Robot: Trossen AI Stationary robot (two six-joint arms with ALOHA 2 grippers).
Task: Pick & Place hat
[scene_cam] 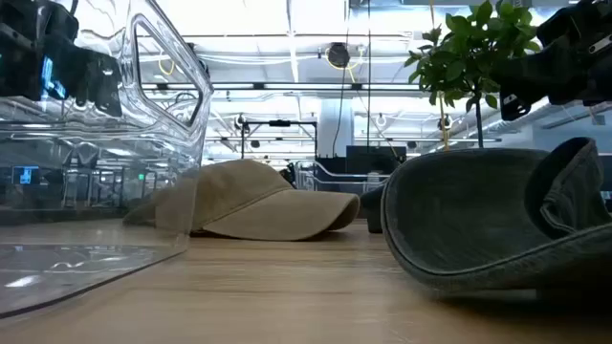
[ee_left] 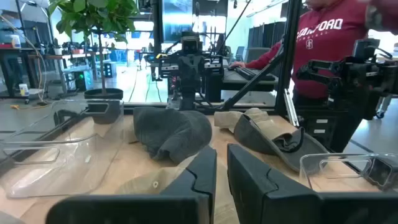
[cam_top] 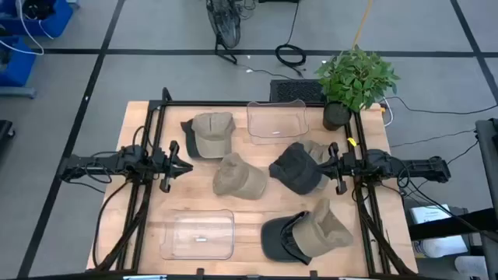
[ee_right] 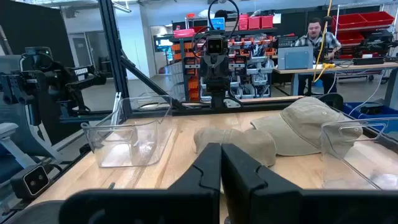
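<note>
Several hats lie on the wooden table. A tan cap (cam_top: 210,132) is at the far left and a crumpled tan hat (cam_top: 239,177) in the middle. A dark grey hat (cam_top: 298,168) lies right of centre with another tan hat (cam_top: 315,148) behind it. A dark-and-tan cap (cam_top: 307,233) sits near the right corner. My left gripper (cam_top: 185,163) (ee_left: 221,171) hovers slightly open at the left side, pointing at the middle hat. My right gripper (cam_top: 327,166) (ee_right: 221,165) hovers shut just right of the dark grey hat.
Two clear plastic bins stand on the table, one at the far edge (cam_top: 276,120) and one at the near left (cam_top: 198,233). A potted plant (cam_top: 354,78) stands at the far right corner. A person in a red sweatshirt (ee_left: 323,37) stands beyond the table's right side.
</note>
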